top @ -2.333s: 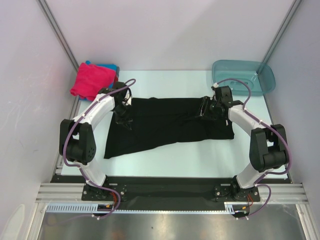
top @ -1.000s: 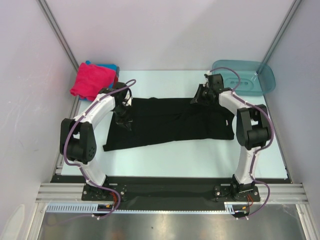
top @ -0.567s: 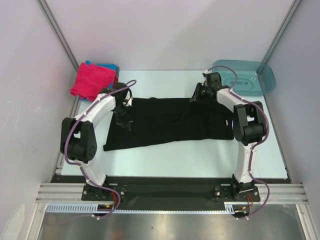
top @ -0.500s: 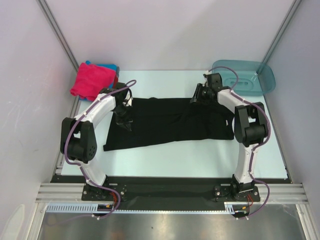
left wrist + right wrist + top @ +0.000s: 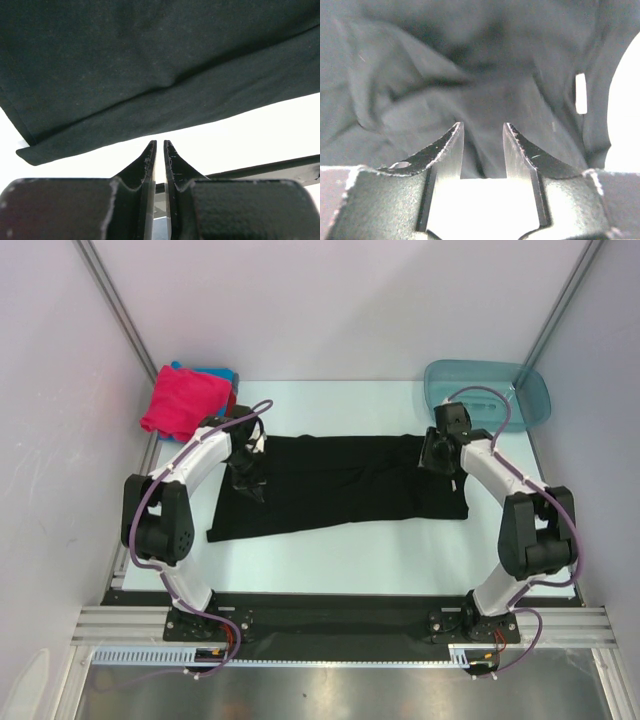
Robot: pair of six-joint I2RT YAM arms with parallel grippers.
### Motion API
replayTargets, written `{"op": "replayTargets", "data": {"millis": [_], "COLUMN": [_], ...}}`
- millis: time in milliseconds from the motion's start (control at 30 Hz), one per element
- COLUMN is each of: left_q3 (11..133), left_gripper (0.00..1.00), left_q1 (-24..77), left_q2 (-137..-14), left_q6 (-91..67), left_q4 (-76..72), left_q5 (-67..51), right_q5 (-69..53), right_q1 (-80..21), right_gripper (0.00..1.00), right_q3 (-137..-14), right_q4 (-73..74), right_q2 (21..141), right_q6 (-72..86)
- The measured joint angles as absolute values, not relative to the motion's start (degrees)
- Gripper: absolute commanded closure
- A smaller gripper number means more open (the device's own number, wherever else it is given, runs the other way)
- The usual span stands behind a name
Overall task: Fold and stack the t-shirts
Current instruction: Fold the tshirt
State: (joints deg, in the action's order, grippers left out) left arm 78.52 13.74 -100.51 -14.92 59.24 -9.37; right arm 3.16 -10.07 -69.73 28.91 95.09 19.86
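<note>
- Black t-shirt: one, spread flat on the middle of the table, long axis left to right, a hemmed edge at the left arm's end.
- Folded shirts, far left corner: one magenta-pink over one blue.
- Grippers, two: left gripper pinched together on nothing, just off the hem; right gripper parted above rumpled black cloth.
- Teal basin: one, far right corner.

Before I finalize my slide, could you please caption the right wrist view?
Open right gripper poised above the rumpled black t-shirt.
</note>
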Motion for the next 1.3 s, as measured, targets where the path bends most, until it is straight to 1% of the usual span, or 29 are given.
{"op": "replayTargets", "data": {"millis": [100,200,367,467,633,800,1133,1300], "left_q3": [78.50,78.50,78.50,78.48,78.13,77.54,77.54,77.54], "left_gripper": [0.86,0.86,0.86,0.86,0.86,0.86,0.86,0.86], "left_q1": [13.74,13.74,13.74,13.74,13.74,13.74,13.74,13.74], "left_q2": [-100.51,-100.51,-100.57,-100.82,-100.92,-100.92,-100.92,-100.92], "left_q6": [-14.92,-14.90,-14.87,-14.61,-14.37,-14.31,-14.28,-14.28], "left_q4": [59.22,59.20,59.16,59.13,58.98,58.89,58.83,58.83], "left_q5": [-9.45,-9.69,-10.35,-10.83,-11.18,-11.20,-11.18,-11.18], "right_q5": [6.72,9.91,12.56,12.67,12.51,11.92,11.14,11.20], "right_q1": [-11.79,-13.50,-14.94,-15.18,-15.22,-15.27,-15.70,-15.68], "right_gripper": [0.55,0.53,0.53,0.53,0.52,0.52,0.51,0.54], "right_q3": [-68.03,-65.76,-60.90,-56.77,-54.54,-54.57,-57.91,-58.96], "right_q4": [33.15,37.95,42.52,43.44,43.11,39.38,33.76,32.03], "right_q2": [92.33,86.94,77.45,75.20,77.89,82.50,93.27,96.20], "right_q6": [21.61,24.60,28.88,30.02,29.80,28.16,23.57,22.35]}}
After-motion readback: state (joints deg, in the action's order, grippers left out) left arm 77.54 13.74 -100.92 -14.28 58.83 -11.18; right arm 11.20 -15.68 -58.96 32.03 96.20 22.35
